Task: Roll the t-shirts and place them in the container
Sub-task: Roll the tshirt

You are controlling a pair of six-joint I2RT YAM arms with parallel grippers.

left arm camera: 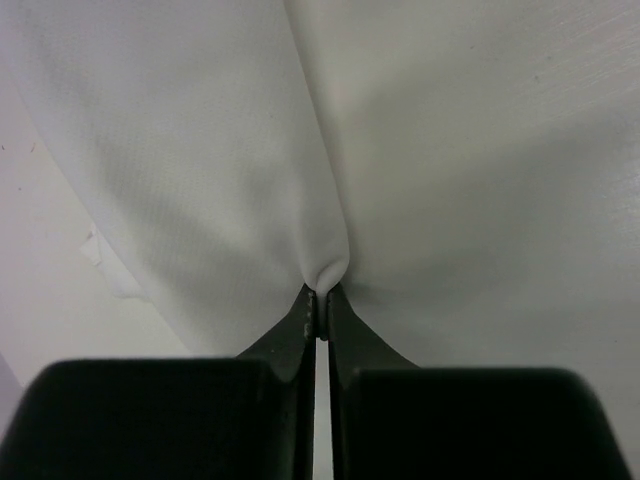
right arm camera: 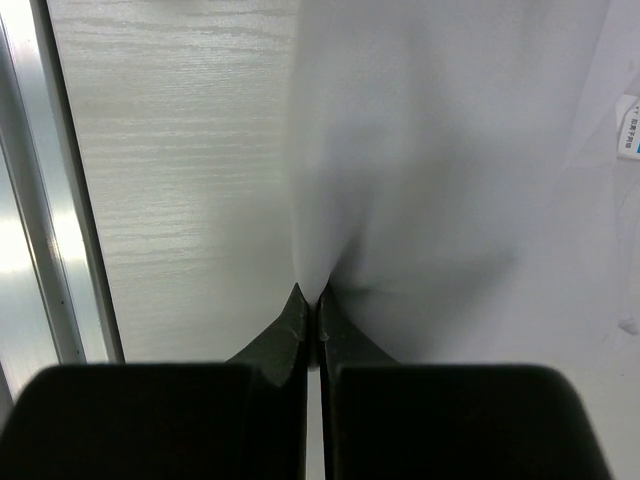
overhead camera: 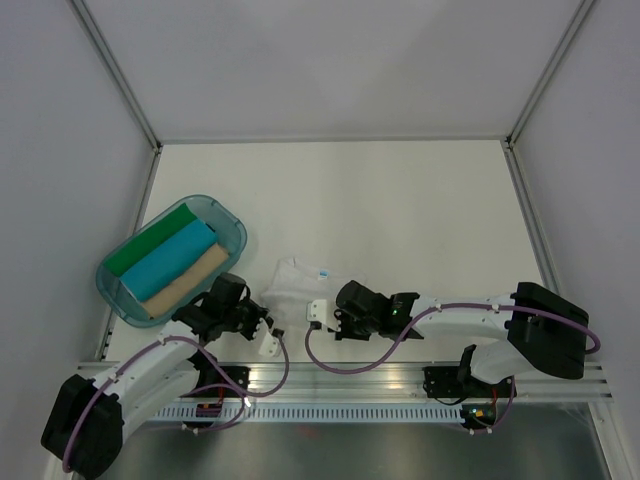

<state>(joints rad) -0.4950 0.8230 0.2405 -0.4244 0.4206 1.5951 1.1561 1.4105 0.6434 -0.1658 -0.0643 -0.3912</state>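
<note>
While the left hand (left arm camera: 318, 300) and the right hand (right arm camera: 318, 298) are each clamped on a pinch of the white t-shirt (overhead camera: 298, 278), it is seen unrolled on the counter (overhead camera: 420, 210) near the front edge; three rolls (overhead camera: 172, 262) are already stored in the tub (overhead camera: 236, 228) beside it.

White t-shirt (left arm camera: 200, 150): fine-knit matt cloth. Table (right arm camera: 180, 150): pale wood-grain, matt. Tub (overhead camera: 238, 228): translucent glossy plastic. Rail (right arm camera: 25, 250) beside table: brushed metal.
</note>
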